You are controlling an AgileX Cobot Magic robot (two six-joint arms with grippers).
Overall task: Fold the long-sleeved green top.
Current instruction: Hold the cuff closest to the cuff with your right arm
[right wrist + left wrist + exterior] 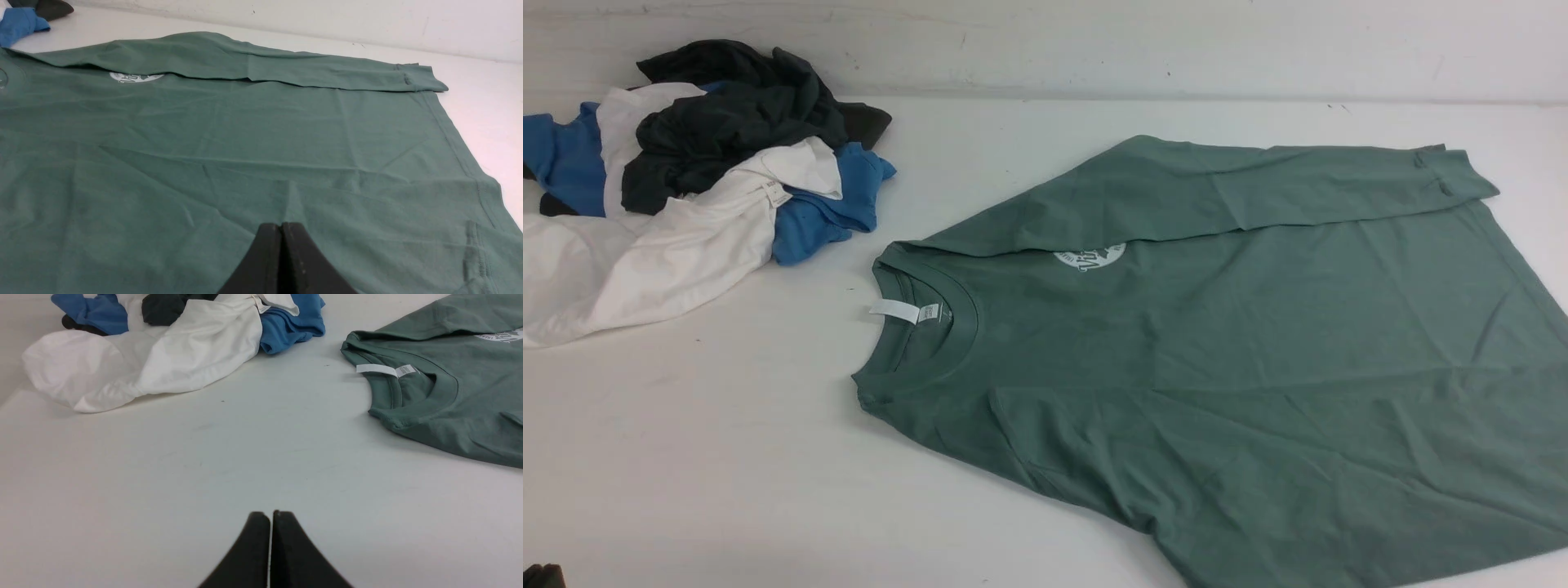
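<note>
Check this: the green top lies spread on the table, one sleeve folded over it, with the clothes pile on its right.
Wrong side. The front view shows the clothes pile on the left of the green top; the top does lie spread on the table, one sleeve folded over it.

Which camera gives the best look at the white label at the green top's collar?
The left wrist view: the white neck label lies close and large. The front view shows it smaller. The right wrist view misses it, showing only the body and folded sleeve of the green top.
</note>
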